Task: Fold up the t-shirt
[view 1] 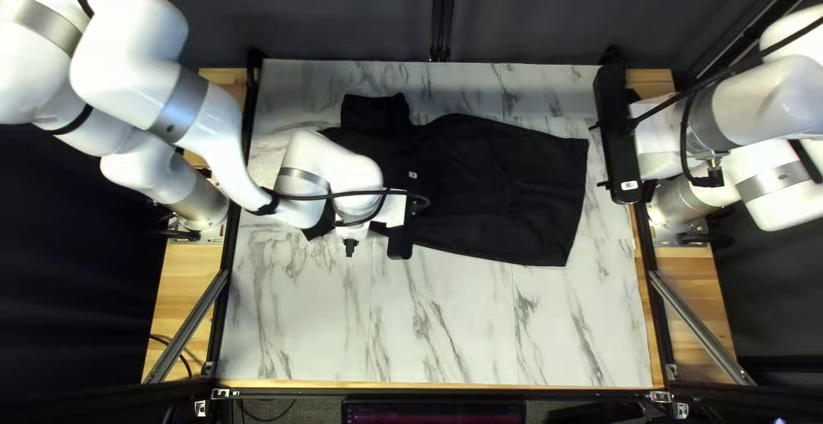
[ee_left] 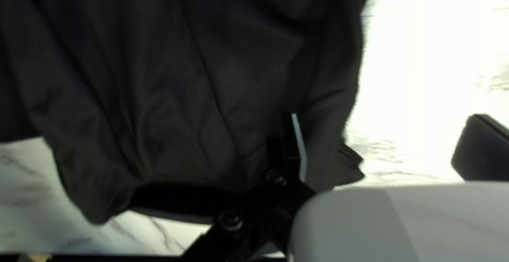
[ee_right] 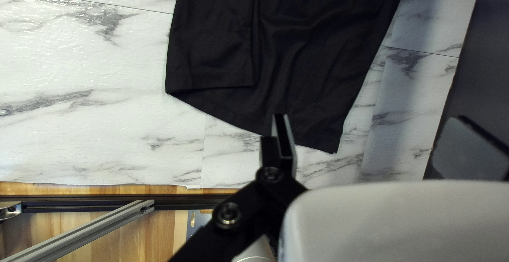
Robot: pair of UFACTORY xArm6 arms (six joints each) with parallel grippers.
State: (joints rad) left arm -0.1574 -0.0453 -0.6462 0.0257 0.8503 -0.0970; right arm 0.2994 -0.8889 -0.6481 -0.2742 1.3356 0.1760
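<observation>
White, marbled across the tabletop (view 1: 446,330). See the left arm (view 1: 129,64) stretched in from the left, wrist bent down over the black t-shirt's (view 1: 514,192) left part; the right arm (view 1: 763,107) folded near its base, right of the hem. Find the shirt mid-table, slightly toward the far side. Note left gripper (view 1: 399,242) and right gripper (view 1: 617,132), both with fingers spread.

Robotics lab: white arms (view 1: 129,72), metal struts (view 1: 187,328), dark curtain (view 1: 343,12).
</observation>
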